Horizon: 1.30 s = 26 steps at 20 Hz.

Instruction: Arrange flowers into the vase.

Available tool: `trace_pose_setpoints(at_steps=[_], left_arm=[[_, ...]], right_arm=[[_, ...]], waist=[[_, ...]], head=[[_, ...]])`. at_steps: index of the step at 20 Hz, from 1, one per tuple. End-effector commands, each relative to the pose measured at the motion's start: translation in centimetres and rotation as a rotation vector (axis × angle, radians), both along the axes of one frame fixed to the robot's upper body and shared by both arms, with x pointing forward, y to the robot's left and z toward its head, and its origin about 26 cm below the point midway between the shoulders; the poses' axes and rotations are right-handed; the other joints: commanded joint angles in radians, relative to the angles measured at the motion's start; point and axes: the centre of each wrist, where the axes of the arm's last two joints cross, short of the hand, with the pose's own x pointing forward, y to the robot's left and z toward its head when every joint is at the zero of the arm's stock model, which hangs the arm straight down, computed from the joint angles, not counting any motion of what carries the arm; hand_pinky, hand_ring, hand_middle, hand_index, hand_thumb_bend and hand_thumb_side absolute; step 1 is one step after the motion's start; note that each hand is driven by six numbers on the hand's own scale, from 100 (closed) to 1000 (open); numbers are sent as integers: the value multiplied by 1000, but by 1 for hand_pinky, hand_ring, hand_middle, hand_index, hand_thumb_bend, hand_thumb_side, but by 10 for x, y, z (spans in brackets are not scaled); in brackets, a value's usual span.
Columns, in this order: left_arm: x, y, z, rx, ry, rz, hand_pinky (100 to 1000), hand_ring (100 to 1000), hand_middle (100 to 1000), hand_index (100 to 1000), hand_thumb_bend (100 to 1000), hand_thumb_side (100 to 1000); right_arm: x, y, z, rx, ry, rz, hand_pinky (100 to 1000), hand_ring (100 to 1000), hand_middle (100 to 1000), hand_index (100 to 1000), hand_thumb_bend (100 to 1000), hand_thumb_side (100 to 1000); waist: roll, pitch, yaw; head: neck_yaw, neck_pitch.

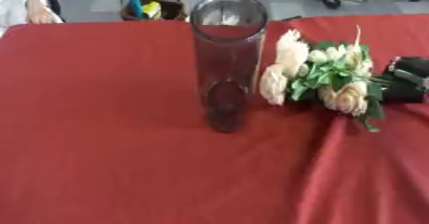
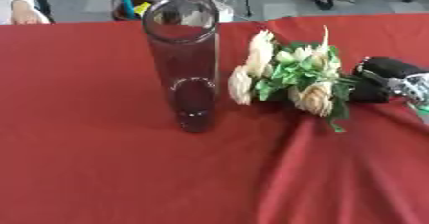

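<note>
Right eye view shows the scene most fully, so read it from left to right. On the red cloth of the surface [image 2: 92, 161] stands a tall clear glass vase [image 2: 186, 65], upright, its mouth open and nothing in it. Glass like this is likely hard, smooth and breakable, and so tall a tube may tip if the stems knock its rim. Just beside it, to the right, lies a bunch of flowers [image 2: 289, 77]: cream blooms and green leaves, the heads pointing toward the vase, the nearest bloom close to the glass, though I cannot tell whether it touches. The bunch looks light and soft, the blooms easy to crush, so the stems are the place to hold it, and those lead off to the right. There the right hand [image 2: 381, 82] meets the stem end at the leaves; it appears curled round the stems, but the fingers are not clear enough to say for sure. The left hand shows in neither view. The flowers are not yet lifted.
</note>
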Motion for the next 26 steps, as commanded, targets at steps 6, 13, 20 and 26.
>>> trace_pose_setpoints(at_steps=[6,13,20,26], left_arm=[[-3,2,10,40,-26,1,723,870,861,960,100,970],[-3,2,10,60,-14,0,723,870,860,962,100,970],[-4,3,10,66,-7,2,722,869,860,962,100,968],[-4,3,10,71,-4,3,723,869,860,963,100,969]], right_arm=[[-1,-3,17,0,-32,23,157,100,100,100,100,877],[-1,0,32,25,-39,65,223,100,100,100,100,942],[-4,-1,42,60,-2,78,238,100,100,100,100,974],[-6,2,48,68,-12,77,241,100,100,100,100,981]], waist=[[-4,-26,1],[-8,-35,-7],[-11,-42,-12],[-11,-44,-16]], head=[[4,-6],[6,-6],[9,-7],[13,-5]])
